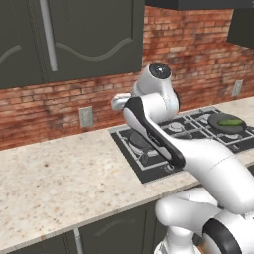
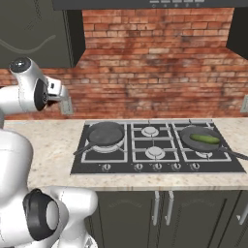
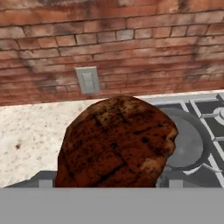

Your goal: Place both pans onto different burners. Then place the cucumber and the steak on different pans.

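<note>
The steak (image 3: 116, 146), dark reddish-brown and charred, looms large in the hand view. My gripper (image 3: 111, 181) is shut on it, holding it up above the counter edge by the cooktop. One dark pan (image 2: 105, 133) sits on the left burner, also seen as the pan (image 3: 186, 142) just right of the steak. The arm partly hides this pan (image 1: 139, 141) in the left base view. The other pan (image 2: 201, 138) rests on the right burner with the green cucumber (image 2: 205, 139) lying in it; the same cucumber (image 1: 230, 122) shows at far right.
Two bare burners (image 2: 149, 131) lie in the middle of the black cooktop (image 2: 164, 168). Speckled counter (image 1: 59, 173) stretches left of it. A wall outlet (image 3: 88, 80) sits on the brick wall, and dark cabinets (image 1: 74, 34) hang above.
</note>
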Tool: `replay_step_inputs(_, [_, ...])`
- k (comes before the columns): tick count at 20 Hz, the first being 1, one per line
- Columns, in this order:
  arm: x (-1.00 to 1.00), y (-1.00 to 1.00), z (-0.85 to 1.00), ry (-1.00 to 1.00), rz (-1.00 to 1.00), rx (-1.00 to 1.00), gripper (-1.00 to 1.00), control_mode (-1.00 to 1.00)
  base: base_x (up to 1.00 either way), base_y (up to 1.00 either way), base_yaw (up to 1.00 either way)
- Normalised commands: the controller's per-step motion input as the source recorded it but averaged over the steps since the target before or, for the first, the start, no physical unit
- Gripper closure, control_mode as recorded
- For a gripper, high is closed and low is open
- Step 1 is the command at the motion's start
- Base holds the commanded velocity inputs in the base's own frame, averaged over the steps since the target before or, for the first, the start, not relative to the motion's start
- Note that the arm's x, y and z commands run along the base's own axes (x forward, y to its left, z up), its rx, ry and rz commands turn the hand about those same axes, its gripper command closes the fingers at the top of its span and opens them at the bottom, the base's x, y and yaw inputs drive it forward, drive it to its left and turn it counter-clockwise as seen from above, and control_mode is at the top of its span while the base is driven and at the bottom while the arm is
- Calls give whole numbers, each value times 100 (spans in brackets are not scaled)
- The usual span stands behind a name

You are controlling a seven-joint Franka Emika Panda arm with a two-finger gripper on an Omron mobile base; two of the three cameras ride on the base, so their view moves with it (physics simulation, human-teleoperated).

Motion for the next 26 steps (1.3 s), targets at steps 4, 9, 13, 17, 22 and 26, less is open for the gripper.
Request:
replay_step_inputs(4, [-23, -66, -8, 1, -5, -15, 100, -100, 0, 0, 0])
replay_step_inputs(9, [-6, -61, -36, 4, -5, -8, 100, -100, 0, 0, 0])
replay_step_inputs(13, [15, -29, -39, 5, 0, 0, 100, -100, 0, 0, 0])
replay_step_inputs(17, [29, -21, -33, 9, 0, 0, 100, -100, 0, 0, 0])
replay_step_inputs(22, [29, -29, -34, 11, 0, 0, 100, -100, 0, 0, 0])
replay_step_inputs(26, [26, -22, -34, 2, 4, 0, 100, -100, 0, 0, 0])
